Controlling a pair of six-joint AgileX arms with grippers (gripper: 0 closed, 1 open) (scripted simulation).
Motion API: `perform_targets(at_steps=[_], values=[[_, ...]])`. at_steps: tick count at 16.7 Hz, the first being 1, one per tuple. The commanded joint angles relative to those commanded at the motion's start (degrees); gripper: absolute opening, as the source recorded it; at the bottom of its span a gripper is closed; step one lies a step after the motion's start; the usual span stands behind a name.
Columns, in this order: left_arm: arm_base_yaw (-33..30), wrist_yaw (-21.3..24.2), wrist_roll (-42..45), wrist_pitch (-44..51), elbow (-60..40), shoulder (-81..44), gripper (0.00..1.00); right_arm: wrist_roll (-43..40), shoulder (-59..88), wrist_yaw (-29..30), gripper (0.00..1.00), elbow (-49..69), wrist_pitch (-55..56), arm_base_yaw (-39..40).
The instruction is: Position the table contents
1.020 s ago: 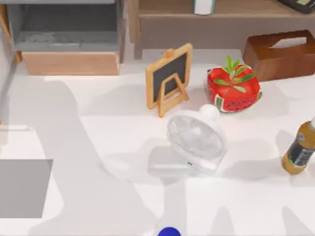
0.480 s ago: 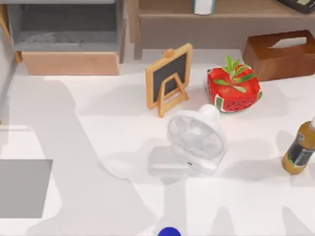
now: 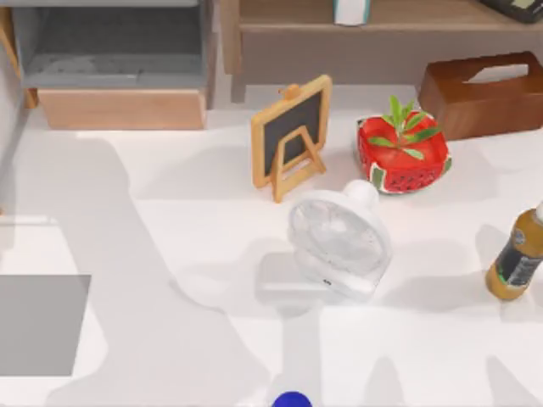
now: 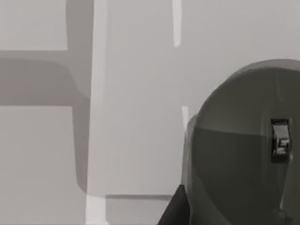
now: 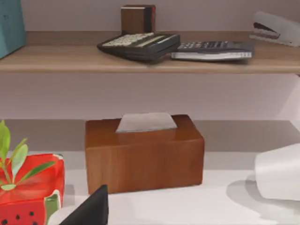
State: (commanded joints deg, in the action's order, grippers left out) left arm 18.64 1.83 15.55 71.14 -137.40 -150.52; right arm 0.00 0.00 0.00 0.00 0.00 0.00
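1. A dark tip of my left end effector [image 4: 175,213] juts in at the edge of the left wrist view. I cannot tell whether it is apart, together or clamped on anything.
2. Just beside that tip, close to the camera, is the dark grey-green mouse [image 4: 239,154], its scroll wheel [image 4: 280,143] facing the lens and the white table [image 4: 136,93] behind it.
3. A dark tip of my right end effector [image 5: 92,209] sits low in the right wrist view. Its state is likewise not something I can tell.
4. Beyond it, the brown tissue box [image 5: 143,153] has a pale tissue [image 5: 146,122] rising from its slot. The watermelon-patterned pot [image 5: 29,193] beside it holds a green plant [image 5: 13,157].
5. From above, the pot [image 3: 403,155] stands between a small chalkboard easel [image 3: 292,136] and the tissue box [image 3: 482,93], with a white fan [image 3: 339,242] just in front. A bottle [image 3: 517,259] stands at the table's right edge and a grey mat [image 3: 42,325] lies at its left.
6. The wooden shelf [image 5: 140,63] behind the table carries a calculator [image 5: 138,45], a stapler [image 5: 275,27] and the white and teal book-like item [image 5: 9,23], which also shows from above [image 3: 350,10].
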Motion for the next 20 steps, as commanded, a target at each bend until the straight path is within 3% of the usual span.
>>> perform_targets(at_steps=[2,3,13,20], values=[[0.0,0.0,0.0,0.0,0.0,0.0,0.02,0.0,0.0,0.0,1.0,0.0,0.0,0.0],[0.0,0.0,0.0,0.0,0.0,0.0,0.0,0.0,0.0,0.0,1.0,0.0,0.0,0.0],[0.2,-0.1,0.2,0.1,-0.1,0.5,0.0,0.0,0.0,0.0,1.0,0.0,0.0,0.0],[-0.5,-1.9,3.0,0.2,6.2,13.0,0.0,0.0,0.0,0.0,1.0,0.0,0.0,0.0]])
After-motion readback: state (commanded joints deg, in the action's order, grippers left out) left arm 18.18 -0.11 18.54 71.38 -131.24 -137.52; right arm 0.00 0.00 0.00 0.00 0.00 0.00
